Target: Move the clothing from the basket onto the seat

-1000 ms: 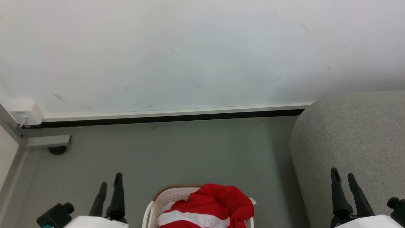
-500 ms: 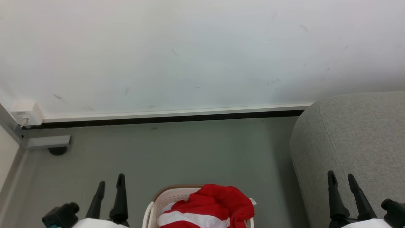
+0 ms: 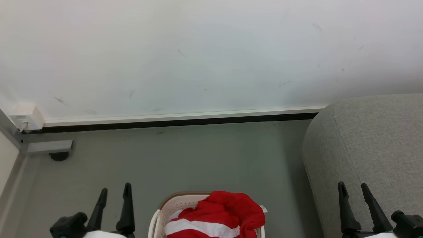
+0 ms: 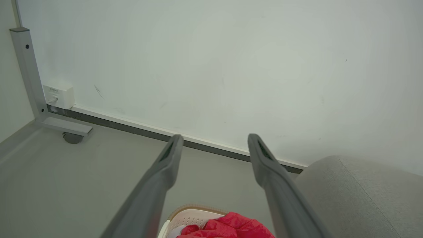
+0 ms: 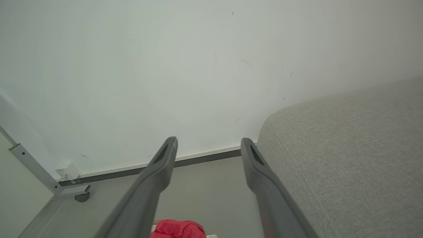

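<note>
The seat, a large light grey upholstered sofa with a rounded arm and a stitched seam, is seen at the right side of the floor, by the wall. The basket, cream-white with perforated sides and a brown rim, is set on the floor left of the seat and apart from it. The clothing, bright red soft fabric with a broad white stripe, is heaped inside the basket and draped over its right rim.

The left gripper is held above the floor left of the basket, fingers spread and nothing between them. The right gripper is held before the seat's arm, likewise parted and empty.

A grey metal frame leg with a dark caster is found at the floor's far left corner, below a small white socket box on the wall. The floor is smooth grey. The wall is white, lightly scuffed, and edged by a white and black skirting.
</note>
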### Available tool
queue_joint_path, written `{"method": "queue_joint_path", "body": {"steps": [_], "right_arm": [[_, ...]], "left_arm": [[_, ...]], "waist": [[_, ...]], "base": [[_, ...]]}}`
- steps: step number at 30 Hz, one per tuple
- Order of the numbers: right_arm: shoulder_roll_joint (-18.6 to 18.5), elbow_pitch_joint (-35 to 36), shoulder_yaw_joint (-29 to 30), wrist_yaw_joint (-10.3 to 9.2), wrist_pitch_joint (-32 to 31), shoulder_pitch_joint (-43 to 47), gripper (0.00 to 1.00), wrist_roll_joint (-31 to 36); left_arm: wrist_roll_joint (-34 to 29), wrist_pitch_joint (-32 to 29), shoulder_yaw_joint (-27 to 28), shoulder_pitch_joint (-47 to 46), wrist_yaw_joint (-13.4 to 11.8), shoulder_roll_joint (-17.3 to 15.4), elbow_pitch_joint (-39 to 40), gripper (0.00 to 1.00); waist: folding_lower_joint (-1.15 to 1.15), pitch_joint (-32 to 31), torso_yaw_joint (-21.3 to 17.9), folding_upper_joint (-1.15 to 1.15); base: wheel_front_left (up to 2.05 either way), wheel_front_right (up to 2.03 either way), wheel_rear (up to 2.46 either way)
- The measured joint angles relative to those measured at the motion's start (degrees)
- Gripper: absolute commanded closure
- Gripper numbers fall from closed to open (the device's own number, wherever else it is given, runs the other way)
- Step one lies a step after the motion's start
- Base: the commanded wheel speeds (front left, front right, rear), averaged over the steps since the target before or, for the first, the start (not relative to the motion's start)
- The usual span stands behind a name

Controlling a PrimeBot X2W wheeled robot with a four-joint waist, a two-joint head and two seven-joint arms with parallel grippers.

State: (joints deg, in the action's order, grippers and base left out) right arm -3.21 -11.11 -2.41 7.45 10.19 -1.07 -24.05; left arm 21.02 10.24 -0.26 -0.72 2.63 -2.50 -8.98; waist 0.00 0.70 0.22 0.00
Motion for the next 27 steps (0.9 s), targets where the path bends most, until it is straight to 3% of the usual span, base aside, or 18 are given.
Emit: {"method": "queue_joint_path", "body": {"steps": [27], "right_arm": [[0.2,0.2,-1.9,0.01,3.3,0.4,0.00,8.6]], "left_arm": [[-13.1,3.1,-0.3,1.1,0.1,-0.1,-0.4,0.00]], "waist": [[0.00,1.5,-1.8,0.00]], "base": [[0.00,0.00,0.00]]}}
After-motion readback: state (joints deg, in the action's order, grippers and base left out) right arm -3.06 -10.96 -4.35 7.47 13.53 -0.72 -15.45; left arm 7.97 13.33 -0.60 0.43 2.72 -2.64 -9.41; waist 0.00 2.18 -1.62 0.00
